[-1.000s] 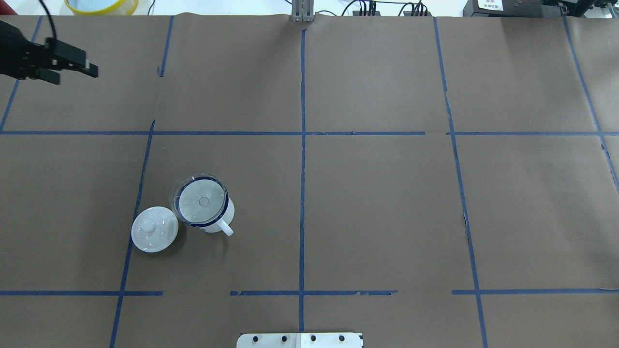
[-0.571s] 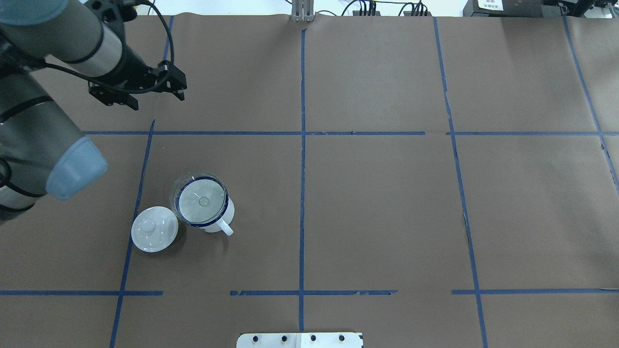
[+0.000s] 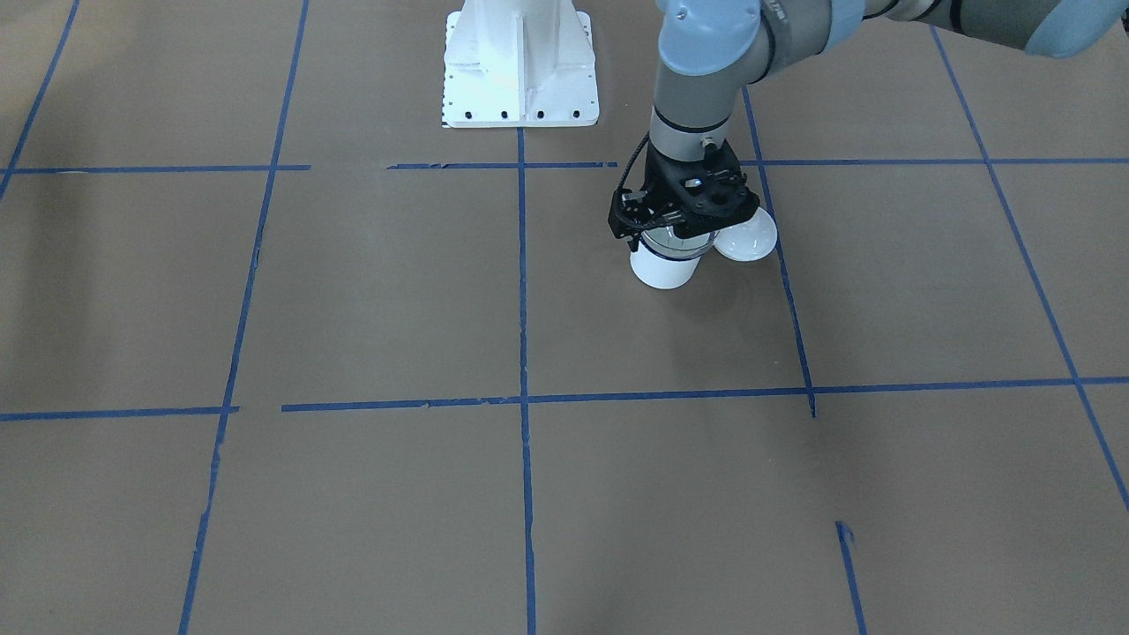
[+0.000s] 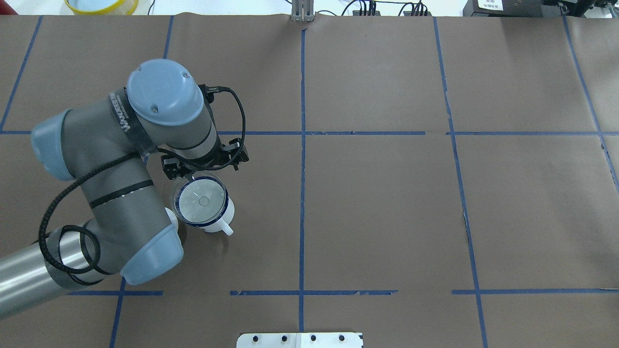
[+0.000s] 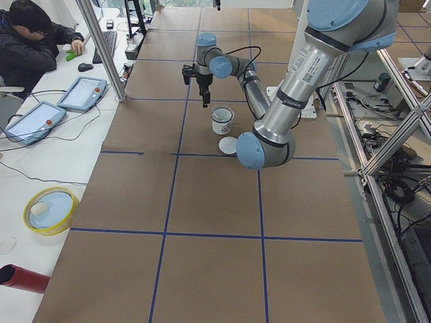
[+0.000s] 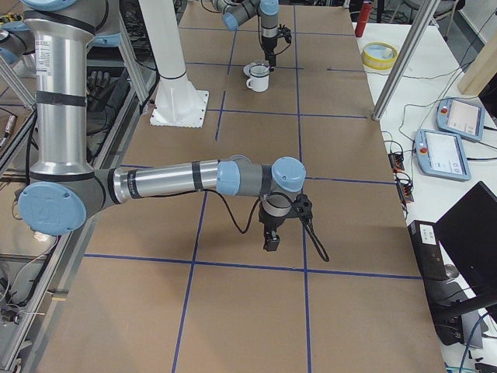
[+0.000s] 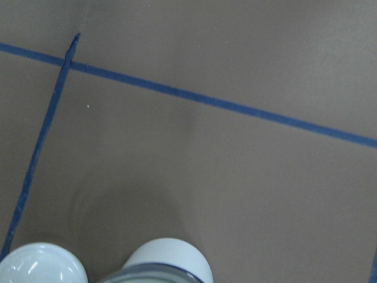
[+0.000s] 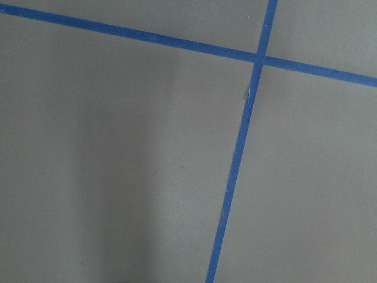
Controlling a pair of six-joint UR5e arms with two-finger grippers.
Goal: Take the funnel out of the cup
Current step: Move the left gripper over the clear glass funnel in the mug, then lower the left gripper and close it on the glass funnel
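Where blue tape lines divide its brown paper cover into squares, the bench [image 4: 387, 217] carries three small items, all in one square on the robot's left of the centre line, on the side nearer the base. Next in size, the left arm [image 4: 116, 193]: bent over that square, wrist pointing straight down. The left hand [image 4: 204, 166] hangs just above the far side of the cup's rim. Its fingers are wide open and touch nothing. The right arm [image 6: 171, 180] is stretched low over the paper, well apart from the items. The right hand [image 6: 272, 237] points down near a tape crossing, its opening not to be judged. The cup [image 3: 661, 269] is white with a dark blue rim, upright, its loop handle turned toward the robot. The lid [image 3: 750, 238] is white and domed, lying just beside the cup on the robot's left — largely covered by the elbow in the overhead view. The funnel [image 4: 202, 200] is clear and seated in the cup's mouth — bowl on the rim, spout down inside.
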